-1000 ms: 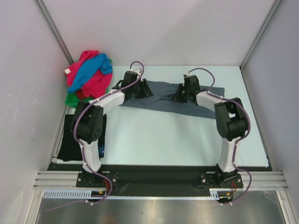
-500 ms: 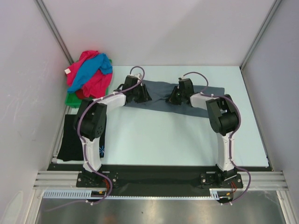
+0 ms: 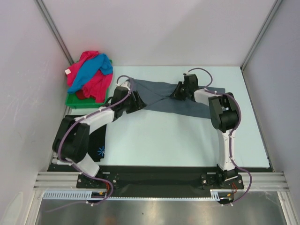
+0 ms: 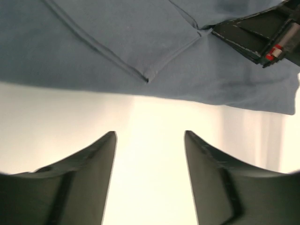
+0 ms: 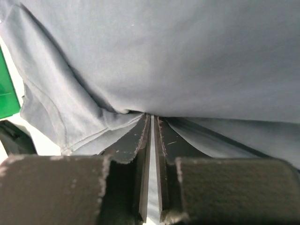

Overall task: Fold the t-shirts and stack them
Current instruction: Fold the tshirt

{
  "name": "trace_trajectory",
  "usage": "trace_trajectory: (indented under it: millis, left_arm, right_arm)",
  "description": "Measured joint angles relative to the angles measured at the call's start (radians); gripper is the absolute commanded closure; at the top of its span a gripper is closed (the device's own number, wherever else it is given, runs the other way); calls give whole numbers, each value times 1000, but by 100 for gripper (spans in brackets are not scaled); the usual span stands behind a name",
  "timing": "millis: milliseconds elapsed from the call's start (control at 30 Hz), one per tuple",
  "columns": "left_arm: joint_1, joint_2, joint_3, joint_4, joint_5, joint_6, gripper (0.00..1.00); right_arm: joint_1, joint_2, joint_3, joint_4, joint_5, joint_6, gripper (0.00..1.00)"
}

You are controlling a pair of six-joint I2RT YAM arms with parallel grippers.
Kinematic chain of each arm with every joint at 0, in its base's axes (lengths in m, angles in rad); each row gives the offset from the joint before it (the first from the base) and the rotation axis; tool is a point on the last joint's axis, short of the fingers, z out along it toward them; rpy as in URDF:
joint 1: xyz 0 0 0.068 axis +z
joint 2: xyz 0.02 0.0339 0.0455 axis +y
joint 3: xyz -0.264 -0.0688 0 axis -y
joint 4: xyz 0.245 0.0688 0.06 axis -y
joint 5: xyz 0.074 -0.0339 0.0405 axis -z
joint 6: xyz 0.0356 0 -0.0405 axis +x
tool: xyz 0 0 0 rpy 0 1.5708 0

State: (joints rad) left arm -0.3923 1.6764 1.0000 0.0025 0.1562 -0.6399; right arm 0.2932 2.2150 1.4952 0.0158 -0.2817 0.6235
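The slate-grey t-shirt (image 3: 164, 93) lies stretched across the far middle of the table, bunched toward the centre. My right gripper (image 3: 178, 93) is shut on a fold of it; in the right wrist view the jaws (image 5: 151, 117) pinch the grey cloth (image 5: 178, 56) at their tips. My left gripper (image 3: 136, 102) stands open and empty just off the shirt's left edge, its fingers (image 4: 150, 136) over bare table, apart from the grey hem (image 4: 140, 51). A black t-shirt (image 3: 96, 140) with a small blue-white print lies at the near left, partly under the left arm. Pink and blue t-shirts (image 3: 89, 75) are heaped at the far left.
The heap sits on a green tray (image 3: 74, 100), whose corner also shows in the right wrist view (image 5: 7, 96). White walls and metal posts close in the table on the left, right and far sides. The right gripper's body (image 4: 262, 35) is held above the shirt.
My left gripper has opened, let go of the grey shirt and drawn back toward the near left. The right gripper stays shut on the cloth and has shifted slightly away.
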Motion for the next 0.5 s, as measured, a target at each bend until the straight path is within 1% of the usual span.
trace_trajectory:
  millis: [67, 100, 167, 200, 233, 267, 300, 333, 400, 433, 500]
  left_arm:
    - [0, -74, -68, 12, -20, -23, 27]
    - [1, -101, -96, 19, -30, -35, 22]
    - [4, -132, -143, 29, -47, -63, 19]
    - [8, -140, -169, 37, -54, -78, 18]
    - [12, -144, -193, 43, -59, -95, 16]
    - [17, -145, -214, 46, -69, -109, 14]
    - [23, -144, -233, 46, -81, -124, 14]
    - [30, -143, -247, 45, -93, -140, 14]
    - [47, -134, -260, 48, -126, -168, 14]
    - [57, -124, -260, 55, -137, -180, 14]
    - [84, -94, -259, 81, -153, -208, 14]
  right_arm:
    - [-8, -9, -3, -24, -4, -14, 71]
    - [-10, -27, -24, -32, -7, -21, 60]
    - [-11, -92, -87, -61, -3, -32, 51]
    - [-14, -146, -136, -83, 7, -41, 49]
    - [-17, -204, -187, -113, 12, -50, 43]
    - [-22, -266, -237, -140, 18, -54, 40]
    - [-32, -328, -287, -156, 26, -56, 34]
    - [-47, -384, -332, -164, 30, -56, 30]
    - [-100, -517, -448, -182, 40, -56, 22]
    - [-133, -584, -508, -181, 48, -56, 15]
    - [-207, -692, -610, -191, 61, -55, 12]
